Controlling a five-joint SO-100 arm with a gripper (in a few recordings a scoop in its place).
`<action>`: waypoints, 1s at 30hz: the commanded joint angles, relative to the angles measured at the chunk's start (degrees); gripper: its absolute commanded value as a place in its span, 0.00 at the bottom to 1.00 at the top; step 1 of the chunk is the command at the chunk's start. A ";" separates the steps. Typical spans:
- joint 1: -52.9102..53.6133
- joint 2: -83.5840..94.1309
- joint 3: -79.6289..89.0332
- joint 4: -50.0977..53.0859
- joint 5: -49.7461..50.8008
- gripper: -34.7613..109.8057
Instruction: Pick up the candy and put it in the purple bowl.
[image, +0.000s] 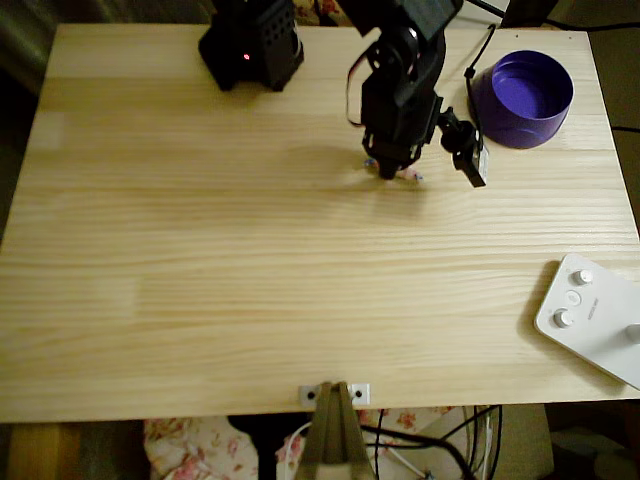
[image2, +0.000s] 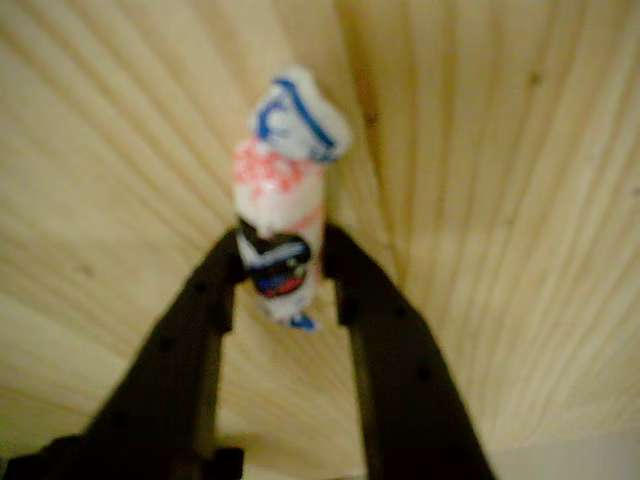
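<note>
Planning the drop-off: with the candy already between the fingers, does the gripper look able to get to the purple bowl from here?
Probably yes. The gripper pinches the candy, and only bare table lies between it and the open purple bowl.

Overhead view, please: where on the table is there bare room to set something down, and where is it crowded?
Bare wood runs across the table's left and middle, from the arm's black base to the near edge. The right side is crowded: the gripper on the candy, the purple bowl and the white device.
</note>
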 joint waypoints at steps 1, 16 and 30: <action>-0.09 5.01 1.05 1.05 -0.09 0.29; 0.53 10.55 0.44 4.39 0.35 0.28; -0.62 15.73 -8.35 14.33 2.46 0.28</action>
